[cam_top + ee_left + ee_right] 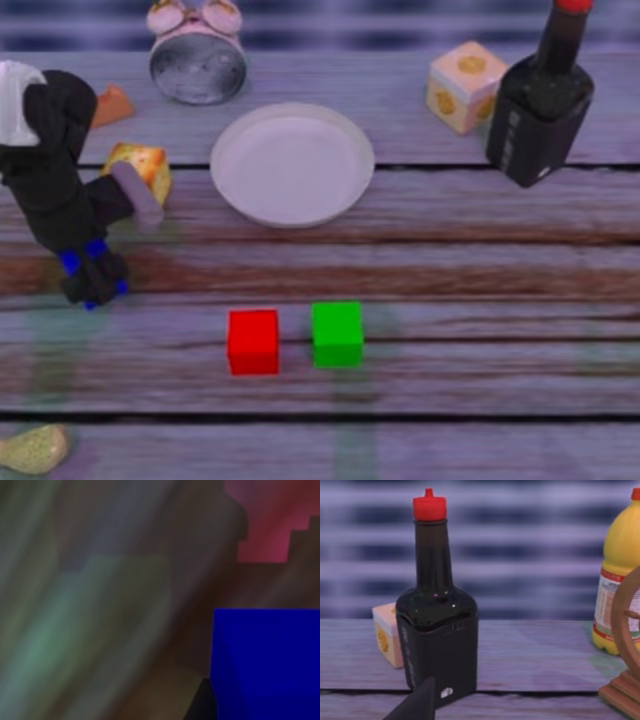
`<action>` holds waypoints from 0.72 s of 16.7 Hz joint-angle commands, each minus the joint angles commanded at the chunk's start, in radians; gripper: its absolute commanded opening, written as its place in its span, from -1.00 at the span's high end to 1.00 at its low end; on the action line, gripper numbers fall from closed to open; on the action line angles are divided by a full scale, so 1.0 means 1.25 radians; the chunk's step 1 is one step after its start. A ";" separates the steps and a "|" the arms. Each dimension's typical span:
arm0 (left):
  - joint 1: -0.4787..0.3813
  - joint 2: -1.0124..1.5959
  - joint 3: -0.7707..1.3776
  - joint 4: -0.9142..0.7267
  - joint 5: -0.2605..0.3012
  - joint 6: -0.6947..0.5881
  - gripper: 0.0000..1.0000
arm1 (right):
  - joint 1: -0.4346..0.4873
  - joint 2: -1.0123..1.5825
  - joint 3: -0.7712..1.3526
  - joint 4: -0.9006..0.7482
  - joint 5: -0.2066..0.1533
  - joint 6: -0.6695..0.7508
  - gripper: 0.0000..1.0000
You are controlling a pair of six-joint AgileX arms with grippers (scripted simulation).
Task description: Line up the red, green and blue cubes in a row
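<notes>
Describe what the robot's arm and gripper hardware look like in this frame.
The left arm is matte black with a white housing near its base and a grey cylindrical section. The left gripper has black fingers with blue showing between them. Of the right arm only a dark wedge shows in its wrist view.

My left gripper [93, 285] hides nearly all of the blue cube [267, 662] from above, my left wrist view cuts that cube off, and everything around it is blurred.
</notes>
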 joint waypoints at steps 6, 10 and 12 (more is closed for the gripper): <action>-0.002 -0.038 0.020 -0.055 0.012 -0.007 1.00 | 0.000 0.000 0.000 0.000 0.000 0.000 -1.00; 0.009 -0.089 0.078 -0.172 0.011 -0.011 1.00 | 0.000 0.000 0.000 0.000 0.000 0.000 -1.00; 0.013 -0.112 0.102 -0.208 0.010 -0.012 1.00 | 0.000 0.000 0.000 0.000 0.000 0.000 -1.00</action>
